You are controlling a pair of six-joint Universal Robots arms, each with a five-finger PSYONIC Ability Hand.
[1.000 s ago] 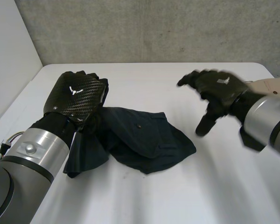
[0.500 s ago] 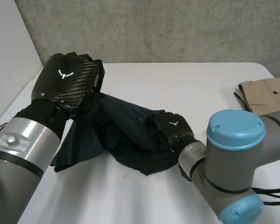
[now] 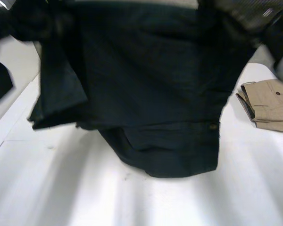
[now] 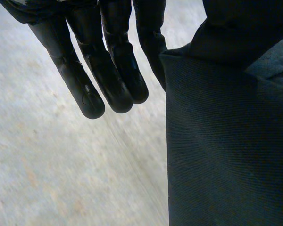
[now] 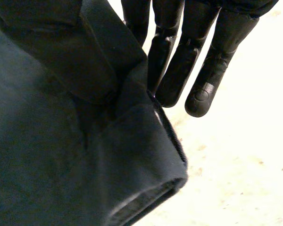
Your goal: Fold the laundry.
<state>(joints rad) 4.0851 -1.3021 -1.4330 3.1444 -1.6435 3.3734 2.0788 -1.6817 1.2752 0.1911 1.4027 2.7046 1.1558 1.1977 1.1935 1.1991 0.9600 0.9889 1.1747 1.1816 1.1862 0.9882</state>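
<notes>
- Item: dark garment (image 3: 151, 94), one piece. We record it held up in the air, spread broad across the far side of the scene, with its lower hem hanging low over the middle of the counter (image 3: 61, 188).
- Also present: tan garment (image 3: 271, 103), folded, lying at the right edge of the counter, near the dark garment's right side but apart from it.
- Left hand (image 4: 108, 61): fingers straight, close together, pointing down. The cloth hangs just beside them on the thumb side, against the nearest finger.
- Right hand (image 5: 179, 66): fingers likewise straight and pointing down. A thick fold of the cloth is bunched on the thumb side, touching the nearest finger.
- Grip, both hands: we take the cloth to be pinched between thumb and nearest finger. Both thumbs show in front of the cloth, so this is probable, not certain.
- Risk one: the hold looks narrow and most fingers lie clear of the cloth. A quick swing or shake could pull an edge free and drop that side in a heap.
- Risk two: the garment's left part hangs doubled over. Laid down so, we judge it would trap a crease.
- Risk three: the hem swinging right could drag the tan garment.
</notes>
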